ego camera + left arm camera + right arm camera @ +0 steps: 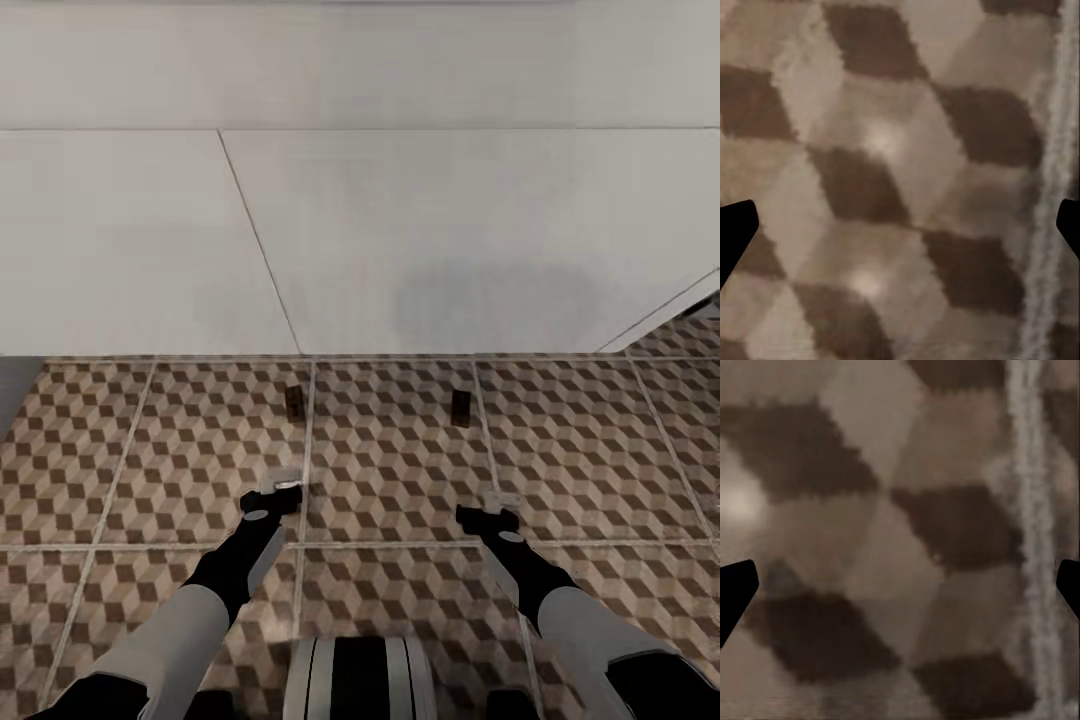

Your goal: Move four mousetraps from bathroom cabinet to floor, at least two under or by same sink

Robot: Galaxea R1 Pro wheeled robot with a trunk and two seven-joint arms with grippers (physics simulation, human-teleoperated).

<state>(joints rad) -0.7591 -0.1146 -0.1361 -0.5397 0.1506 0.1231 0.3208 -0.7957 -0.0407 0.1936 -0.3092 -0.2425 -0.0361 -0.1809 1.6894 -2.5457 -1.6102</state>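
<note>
Two mousetraps lie on the bathroom floor [400, 470], small dark brown rectangles close to the foot of the white vanity [450, 250] under the bathroom sink. One mousetrap [293, 402] is ahead of my left gripper [272, 497]. The other mousetrap [460, 407] is ahead of my right gripper [487, 515]. Both grippers hang low over the tiles, short of the traps. In the wrist views the left gripper [900, 232] and the right gripper [900, 592] are open, with bare tile between the fingertips. The cabinet is in view.
The vanity's two flat white doors span the view ahead, with their seam [260, 240] slanting down the left part. Its right corner [660, 310] leaves tiled floor beyond. A grey strip [15, 385] borders the tiles at far left. My base [350, 680] is below.
</note>
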